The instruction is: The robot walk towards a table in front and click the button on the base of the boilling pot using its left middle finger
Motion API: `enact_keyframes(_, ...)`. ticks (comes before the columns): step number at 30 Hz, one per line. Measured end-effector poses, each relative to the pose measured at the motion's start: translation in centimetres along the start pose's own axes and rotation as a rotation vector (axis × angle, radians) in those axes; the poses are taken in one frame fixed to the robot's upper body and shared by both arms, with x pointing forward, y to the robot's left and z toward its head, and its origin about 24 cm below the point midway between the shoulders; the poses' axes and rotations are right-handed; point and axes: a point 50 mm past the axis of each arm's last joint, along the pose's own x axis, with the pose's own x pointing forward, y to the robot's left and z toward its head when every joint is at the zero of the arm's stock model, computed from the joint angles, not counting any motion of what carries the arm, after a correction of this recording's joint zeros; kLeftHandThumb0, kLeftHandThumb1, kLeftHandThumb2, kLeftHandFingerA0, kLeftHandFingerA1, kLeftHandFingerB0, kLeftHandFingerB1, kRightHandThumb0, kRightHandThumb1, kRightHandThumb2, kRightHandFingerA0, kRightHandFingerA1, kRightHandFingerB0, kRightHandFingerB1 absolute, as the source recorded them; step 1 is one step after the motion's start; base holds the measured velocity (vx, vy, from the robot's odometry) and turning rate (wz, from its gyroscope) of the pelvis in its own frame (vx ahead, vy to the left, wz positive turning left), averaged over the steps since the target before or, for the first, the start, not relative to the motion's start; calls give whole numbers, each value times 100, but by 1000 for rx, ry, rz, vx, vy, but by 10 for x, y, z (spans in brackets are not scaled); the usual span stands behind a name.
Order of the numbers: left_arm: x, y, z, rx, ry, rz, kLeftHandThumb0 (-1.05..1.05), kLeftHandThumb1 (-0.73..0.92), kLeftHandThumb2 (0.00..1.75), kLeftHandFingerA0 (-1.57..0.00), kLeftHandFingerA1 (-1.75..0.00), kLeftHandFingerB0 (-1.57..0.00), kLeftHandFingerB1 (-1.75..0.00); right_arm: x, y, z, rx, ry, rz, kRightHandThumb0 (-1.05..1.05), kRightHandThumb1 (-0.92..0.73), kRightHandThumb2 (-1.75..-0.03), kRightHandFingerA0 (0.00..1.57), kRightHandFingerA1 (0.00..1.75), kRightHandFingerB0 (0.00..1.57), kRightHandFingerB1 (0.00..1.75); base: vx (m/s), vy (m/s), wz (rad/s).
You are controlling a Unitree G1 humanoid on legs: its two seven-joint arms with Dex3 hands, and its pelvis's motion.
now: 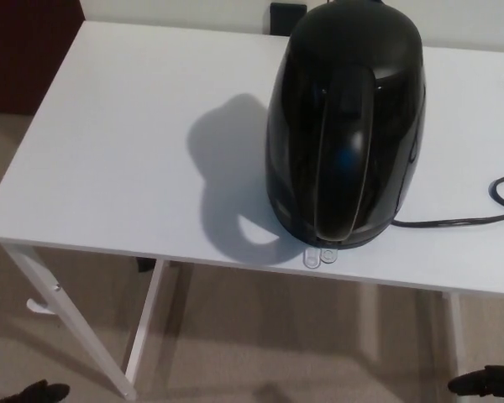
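1. Left hand [34, 391]: only a dark sliver shows at the bottom left edge, low by the floor and well apart from the table; whether its fingers are spread or closed cannot be told.
2. Right hand [487, 380]: a dark shape at the bottom right edge, also below table level; its finger state cannot be told either.
3. Target location: the black boiling pot [346, 126] stands upright on the white table [109, 151], right of centre and near the front edge, handle facing the camera. Two small pale tabs, judged to be the button [319, 256], protrude from the base at the front edge, directly under the handle.
4. A black power cord [462, 220] runs right from the base.
5. Recommended execution:
   - Raise the left hand above table height before moving inward.
   - Approach from the front left, clear of the table edge.
   - Extend the middle finger alone and press straight down on the tab.
   - Keep the palm off the pot body; a sideways push could shift the pot.
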Motion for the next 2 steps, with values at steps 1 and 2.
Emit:
enact_keyframes(1, 1, 1, 1, -8, -1, 0, -34, 61, 59, -32, -34, -21, -29, 1, -1, 2, 2, -5, -4, -26, -39, -52, 90, 55, 76, 53, 0, 0, 0)
enact_keyframes(2, 1, 1, 1, -8, -1, 0, -34, 61, 59, -32, -34, -21, -29, 1, -1, 2, 2, -5, -4, -26, -39, -52, 90, 55, 76, 53, 0, 0, 0)
